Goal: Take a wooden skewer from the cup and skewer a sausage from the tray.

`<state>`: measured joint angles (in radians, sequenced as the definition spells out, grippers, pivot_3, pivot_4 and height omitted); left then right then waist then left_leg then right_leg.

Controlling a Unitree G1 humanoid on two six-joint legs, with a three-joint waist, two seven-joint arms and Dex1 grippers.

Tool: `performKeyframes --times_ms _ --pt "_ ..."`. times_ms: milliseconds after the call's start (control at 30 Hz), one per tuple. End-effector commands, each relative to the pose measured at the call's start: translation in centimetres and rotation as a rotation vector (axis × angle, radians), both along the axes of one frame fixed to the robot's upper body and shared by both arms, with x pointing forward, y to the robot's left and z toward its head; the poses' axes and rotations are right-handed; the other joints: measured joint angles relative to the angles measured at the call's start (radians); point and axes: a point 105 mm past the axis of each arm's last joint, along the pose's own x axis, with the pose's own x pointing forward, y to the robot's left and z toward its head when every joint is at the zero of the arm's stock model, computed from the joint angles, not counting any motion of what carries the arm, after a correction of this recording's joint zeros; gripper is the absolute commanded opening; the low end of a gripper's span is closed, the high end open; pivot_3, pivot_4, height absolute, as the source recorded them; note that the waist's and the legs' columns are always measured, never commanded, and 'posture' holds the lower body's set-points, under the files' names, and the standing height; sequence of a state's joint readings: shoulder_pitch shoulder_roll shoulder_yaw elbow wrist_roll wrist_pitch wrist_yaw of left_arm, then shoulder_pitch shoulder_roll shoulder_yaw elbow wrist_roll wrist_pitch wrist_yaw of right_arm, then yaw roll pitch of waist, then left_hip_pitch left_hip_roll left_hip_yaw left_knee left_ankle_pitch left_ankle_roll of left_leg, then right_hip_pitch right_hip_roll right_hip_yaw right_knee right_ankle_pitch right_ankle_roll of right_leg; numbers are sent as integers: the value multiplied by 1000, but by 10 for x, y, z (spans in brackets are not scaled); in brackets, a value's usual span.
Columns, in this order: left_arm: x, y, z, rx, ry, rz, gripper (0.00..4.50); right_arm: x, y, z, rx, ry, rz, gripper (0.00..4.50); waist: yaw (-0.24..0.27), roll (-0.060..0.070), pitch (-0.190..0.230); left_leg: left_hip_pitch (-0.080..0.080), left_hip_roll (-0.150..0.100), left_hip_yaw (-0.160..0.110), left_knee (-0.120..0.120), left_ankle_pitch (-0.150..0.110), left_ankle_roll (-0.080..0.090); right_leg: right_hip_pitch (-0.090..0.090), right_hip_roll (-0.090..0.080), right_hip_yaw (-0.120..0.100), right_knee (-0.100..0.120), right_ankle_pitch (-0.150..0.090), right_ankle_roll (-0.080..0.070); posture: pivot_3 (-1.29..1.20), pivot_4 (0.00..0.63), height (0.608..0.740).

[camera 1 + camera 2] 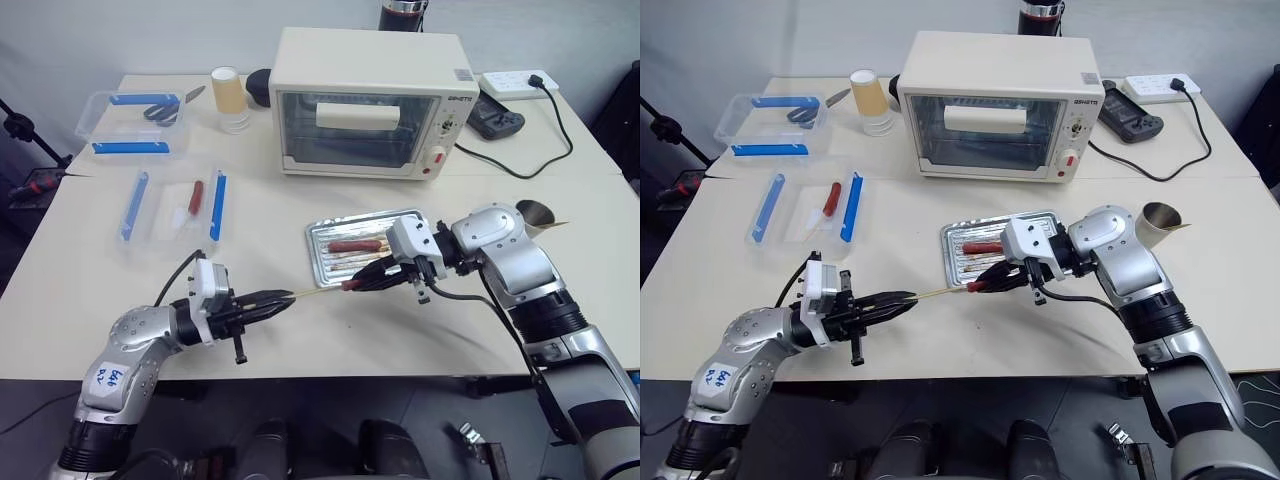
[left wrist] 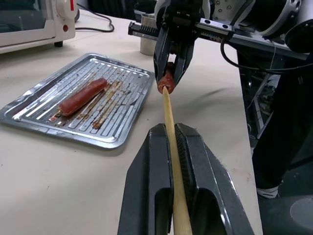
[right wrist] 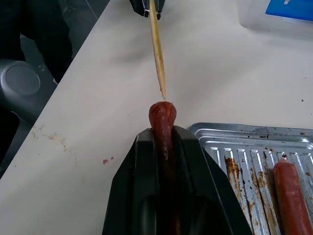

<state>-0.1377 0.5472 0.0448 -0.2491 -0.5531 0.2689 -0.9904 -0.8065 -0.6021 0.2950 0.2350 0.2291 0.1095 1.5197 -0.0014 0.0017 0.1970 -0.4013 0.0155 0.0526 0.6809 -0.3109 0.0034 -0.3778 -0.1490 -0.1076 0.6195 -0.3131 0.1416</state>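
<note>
My left gripper (image 1: 281,299) is shut on the wooden skewer (image 1: 316,290), which lies about level and points right. My right gripper (image 1: 360,282) is shut on a reddish-brown sausage (image 3: 162,122), held just off the tray's front left corner. The skewer (image 3: 157,49) has its pointed tip at the sausage's free end (image 2: 167,81). The silver tray (image 1: 318,262) lies behind, and a second sausage (image 1: 355,245) rests in it. The grey metal cup (image 1: 1161,220) stands behind my right arm, partly hidden by it.
A cream toaster oven (image 1: 365,100) stands at the back centre, with a paper cup (image 1: 228,95) to its left. Clear plastic boxes with blue clips (image 1: 135,120) (image 1: 170,205) are at the left, one holding a reddish-brown sausage. A power strip (image 1: 520,82) and cable lie at the back right.
</note>
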Motion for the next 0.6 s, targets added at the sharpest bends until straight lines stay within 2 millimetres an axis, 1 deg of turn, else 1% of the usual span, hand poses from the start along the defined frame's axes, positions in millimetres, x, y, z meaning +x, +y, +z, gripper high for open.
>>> performKeyframes --times_ms 33,300,600 --pt "1 -4 0 -5 -16 -18 0 -4 3 13 27 -39 33 148 0 0 0 0 0 0 0 0 0 0 0 0 0 0 0 0 150 740" --pt "3 -7 -5 2 -10 -33 0 -5 5 12 31 -36 42 148 0 0 0 0 0 0 0 0 0 0 0 0 0 0 0 0 150 740" --pt "2 7 0 -6 -12 10 0 -2 -3 11 23 -36 14 148 -1 0 0 0 0 0 0 0 0 0 0 0 0 0 0 0 150 740"
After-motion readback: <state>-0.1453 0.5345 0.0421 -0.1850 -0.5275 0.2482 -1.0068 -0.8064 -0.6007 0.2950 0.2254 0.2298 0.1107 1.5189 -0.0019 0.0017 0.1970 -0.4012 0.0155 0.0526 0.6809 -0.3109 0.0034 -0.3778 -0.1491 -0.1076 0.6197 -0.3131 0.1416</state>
